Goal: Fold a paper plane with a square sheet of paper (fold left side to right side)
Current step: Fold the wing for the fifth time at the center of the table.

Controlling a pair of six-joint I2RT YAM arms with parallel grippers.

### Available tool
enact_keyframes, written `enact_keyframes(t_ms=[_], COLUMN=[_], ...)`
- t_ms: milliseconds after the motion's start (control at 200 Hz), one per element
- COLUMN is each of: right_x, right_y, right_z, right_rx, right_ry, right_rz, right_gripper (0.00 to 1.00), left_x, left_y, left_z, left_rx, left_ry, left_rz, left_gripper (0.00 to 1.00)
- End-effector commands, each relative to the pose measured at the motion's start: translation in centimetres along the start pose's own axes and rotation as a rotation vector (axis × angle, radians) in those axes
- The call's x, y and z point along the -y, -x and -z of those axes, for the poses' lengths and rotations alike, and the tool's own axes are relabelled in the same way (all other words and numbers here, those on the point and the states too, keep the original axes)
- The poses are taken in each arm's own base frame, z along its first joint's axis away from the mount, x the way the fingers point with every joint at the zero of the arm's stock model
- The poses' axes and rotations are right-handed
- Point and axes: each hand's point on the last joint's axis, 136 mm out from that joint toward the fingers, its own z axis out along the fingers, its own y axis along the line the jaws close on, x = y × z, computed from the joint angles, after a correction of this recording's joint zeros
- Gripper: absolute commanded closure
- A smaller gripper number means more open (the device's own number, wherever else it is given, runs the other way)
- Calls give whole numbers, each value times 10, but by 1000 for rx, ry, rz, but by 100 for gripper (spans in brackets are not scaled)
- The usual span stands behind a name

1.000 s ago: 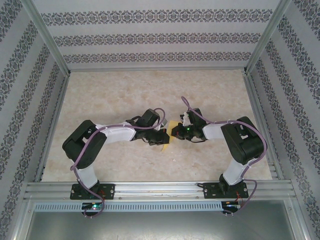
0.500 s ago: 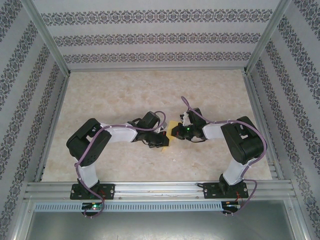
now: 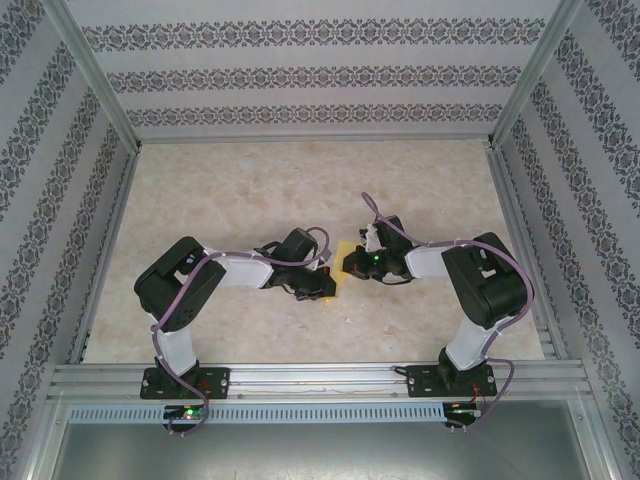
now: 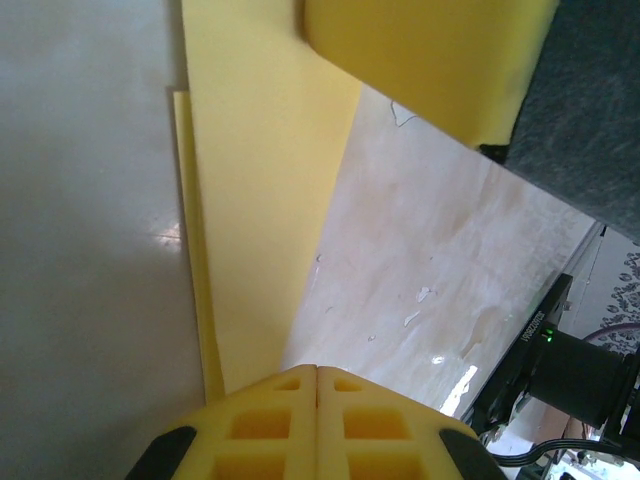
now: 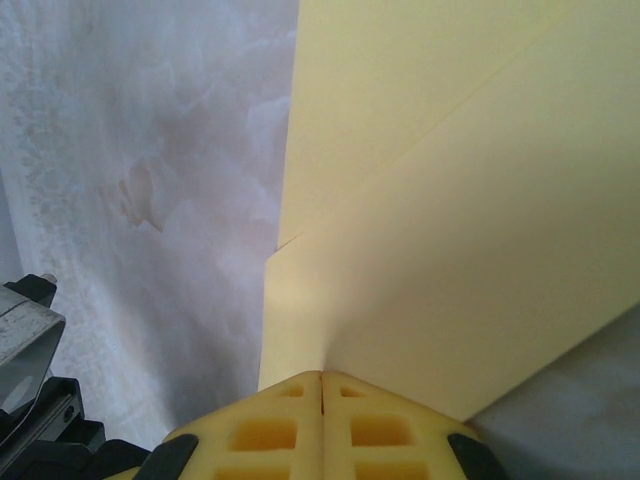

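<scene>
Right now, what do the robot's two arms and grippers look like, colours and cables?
Left arm and right arm alike: bulky black joint housings, white link covers, a purple cable looping along each. Left gripper and right gripper have yellow fingertips moulded with square hollows, black behind. A small green light glows on the right wrist.

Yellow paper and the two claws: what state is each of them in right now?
yellow paper: folded, layers overlapping with their edges slightly offset.
left claw: shut, tips against the paper.
right claw: shut, tips against the paper.
</scene>
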Motion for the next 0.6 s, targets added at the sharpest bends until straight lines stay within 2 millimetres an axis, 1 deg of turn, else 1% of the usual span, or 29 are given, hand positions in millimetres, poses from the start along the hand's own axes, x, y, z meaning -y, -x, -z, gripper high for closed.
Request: enact_keyframes(t_ms=[0, 235, 595], right_x=[74, 75, 79], right_y=[-34, -34, -35], right_z=[-13, -12, -11], right_rx=[-73, -75, -79], right_ry=[-256, -267, -286], right_rz=[-81, -81, -79], right_gripper=[100, 100, 100], left_x=[-6, -13, -25], left_y=[-1, -5, -18], left_z=[-3, -4, -3], left_rx=[-6, -12, -33], left_ry=[-5, 13, 43], left_rz=[21, 31, 49], left_gripper=[97, 97, 97])
